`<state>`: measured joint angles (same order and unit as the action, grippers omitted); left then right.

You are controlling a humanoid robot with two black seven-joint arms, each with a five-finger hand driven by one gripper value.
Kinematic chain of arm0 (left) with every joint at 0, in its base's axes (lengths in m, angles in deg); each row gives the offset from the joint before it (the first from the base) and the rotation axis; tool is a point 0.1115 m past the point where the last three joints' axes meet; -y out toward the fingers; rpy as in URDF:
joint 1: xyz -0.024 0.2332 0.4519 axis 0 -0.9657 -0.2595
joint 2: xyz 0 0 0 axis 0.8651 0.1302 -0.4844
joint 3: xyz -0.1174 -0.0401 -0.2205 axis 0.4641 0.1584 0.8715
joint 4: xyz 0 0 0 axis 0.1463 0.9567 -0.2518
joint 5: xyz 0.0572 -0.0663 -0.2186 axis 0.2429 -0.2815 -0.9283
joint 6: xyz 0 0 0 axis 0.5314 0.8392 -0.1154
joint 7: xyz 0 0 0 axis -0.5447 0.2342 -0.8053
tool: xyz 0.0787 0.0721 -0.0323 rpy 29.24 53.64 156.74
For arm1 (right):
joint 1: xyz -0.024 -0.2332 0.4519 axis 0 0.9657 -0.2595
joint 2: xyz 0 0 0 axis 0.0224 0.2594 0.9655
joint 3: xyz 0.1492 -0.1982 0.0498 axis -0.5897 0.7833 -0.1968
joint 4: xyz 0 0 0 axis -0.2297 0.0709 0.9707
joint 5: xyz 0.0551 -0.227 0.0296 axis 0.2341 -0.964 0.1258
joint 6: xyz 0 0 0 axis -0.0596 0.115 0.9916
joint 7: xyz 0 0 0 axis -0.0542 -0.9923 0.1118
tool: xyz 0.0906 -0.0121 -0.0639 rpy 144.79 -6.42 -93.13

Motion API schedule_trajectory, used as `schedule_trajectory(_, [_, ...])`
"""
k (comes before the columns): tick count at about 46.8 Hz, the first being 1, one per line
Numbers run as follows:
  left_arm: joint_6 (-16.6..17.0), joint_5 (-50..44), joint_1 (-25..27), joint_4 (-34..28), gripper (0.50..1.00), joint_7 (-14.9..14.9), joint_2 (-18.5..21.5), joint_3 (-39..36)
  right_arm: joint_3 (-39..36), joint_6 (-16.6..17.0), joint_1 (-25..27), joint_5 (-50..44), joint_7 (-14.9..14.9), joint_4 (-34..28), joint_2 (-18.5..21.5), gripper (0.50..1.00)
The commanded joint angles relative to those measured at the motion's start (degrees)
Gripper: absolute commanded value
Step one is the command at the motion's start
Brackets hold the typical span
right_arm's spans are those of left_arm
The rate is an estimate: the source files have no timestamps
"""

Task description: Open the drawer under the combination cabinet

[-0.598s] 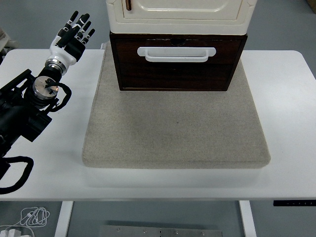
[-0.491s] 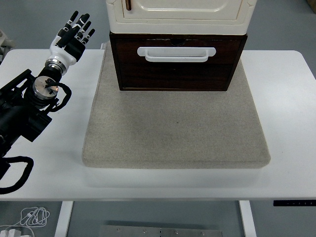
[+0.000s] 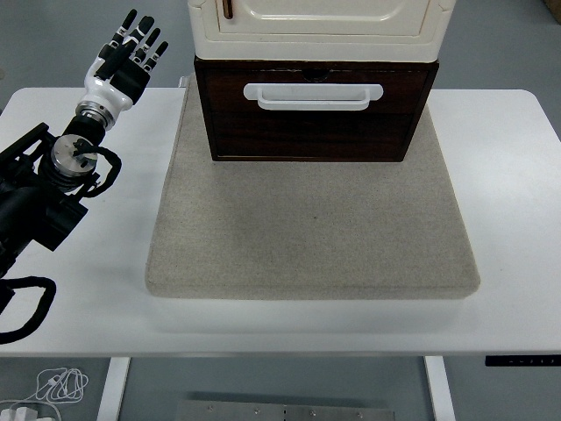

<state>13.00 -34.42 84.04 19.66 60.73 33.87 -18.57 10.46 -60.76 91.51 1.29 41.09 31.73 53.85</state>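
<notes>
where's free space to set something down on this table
Most of the grey mat in front of the dark drawer is bare. So is the white table right of the mat. The left strip is crowded by the left hand and its arm.

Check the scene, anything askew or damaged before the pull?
Nothing stands out. The dark drawer sits closed and square under the cream cabinet, its white handle level and intact. The grey mat lies flat. The left hand hovers with fingers spread, clear of the drawer.

Cabinet [image 3: 320, 26] top beyond frame edge
</notes>
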Motion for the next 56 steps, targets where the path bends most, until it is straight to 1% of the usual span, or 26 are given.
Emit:
schedule_trajectory(1, [-0.2,0.2,0.0,0.2,1.0,0.0,0.5,-0.2,0.0,0.0,0.0,0.1,0.0,0.0,0.0,0.926])
schedule_trajectory(12, [-0.3,0.3,0.0,0.0,1.0,0.0,4.0,-0.3,0.0,0.0,-0.1,0.0,0.0,0.0,0.0,0.926])
schedule_trajectory(14, [-0.8,0.5,0.1,0.0,1.0,0.0,4.8,-0.3,0.0,0.0,0.0,0.0,0.0,0.0,0.0,0.926])
schedule_trajectory(17, [-1.6,0.7,0.7,0.0,1.0,0.0,6.0,-0.3,0.0,0.0,0.0,0.0,0.0,0.0,0.0,0.926])
schedule_trajectory(23, [-1.7,1.7,1.4,-0.4,1.0,0.0,7.7,-0.4,0.0,0.0,-0.1,0.0,0.0,0.0,0.0,0.926])
schedule_trajectory(25, [-1.7,2.1,2.3,-0.5,1.0,0.0,9.0,-0.4,0.0,0.0,-0.1,0.0,0.0,0.0,0.0,0.926])
schedule_trajectory(31, [-1.9,5.5,4.9,-0.6,1.0,0.0,12.9,-0.5,0.0,0.0,0.0,0.0,0.0,0.0,0.0,0.926])
schedule_trajectory(36, [-2.4,11.7,7.0,-0.9,1.0,-0.1,15.3,-0.5,0.0,0.0,0.0,0.1,0.0,0.0,0.0,0.926])
schedule_trajectory(40, [-2.7,15.9,8.2,-3.2,1.0,-0.1,17.8,-0.5,0.0,0.0,0.0,0.0,0.0,0.0,0.0,0.926])
schedule_trajectory(45, [-2.5,18.0,8.5,-8.2,1.0,-0.5,21.3,-0.5,0.0,0.0,0.0,0.0,0.0,0.0,0.0,0.926])
schedule_trajectory(50, [-2.6,20.5,8.6,-14.4,1.0,-0.7,25.5,-0.5,0.0,0.0,-0.1,0.0,0.0,0.0,0.0,0.926])
schedule_trajectory(56, [-2.6,26.2,8.6,-23.2,1.0,-0.7,31.2,-0.4,0.0,0.0,-0.1,0.0,0.0,0.0,0.0,0.926])
